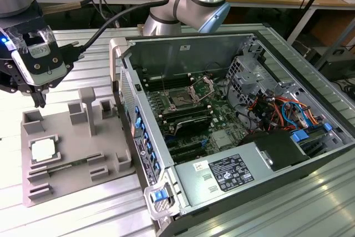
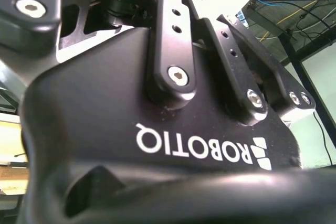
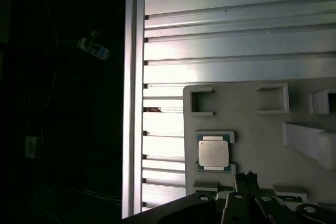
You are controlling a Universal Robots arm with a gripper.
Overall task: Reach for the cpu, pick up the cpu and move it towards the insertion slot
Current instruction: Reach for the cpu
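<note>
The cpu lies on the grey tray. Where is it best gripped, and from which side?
Probably by two opposite edges of the cpu, coming straight down from above: it lies flat on the grey tray, shiny top upward, so only its thin rim offers a hold.

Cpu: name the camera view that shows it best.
The first wrist view: the cpu appears face-on, metal top and darker rim distinct. The exterior view gives it small and oblique, at the exterior view's left. The second wrist view looks at black linkage bars.
</note>
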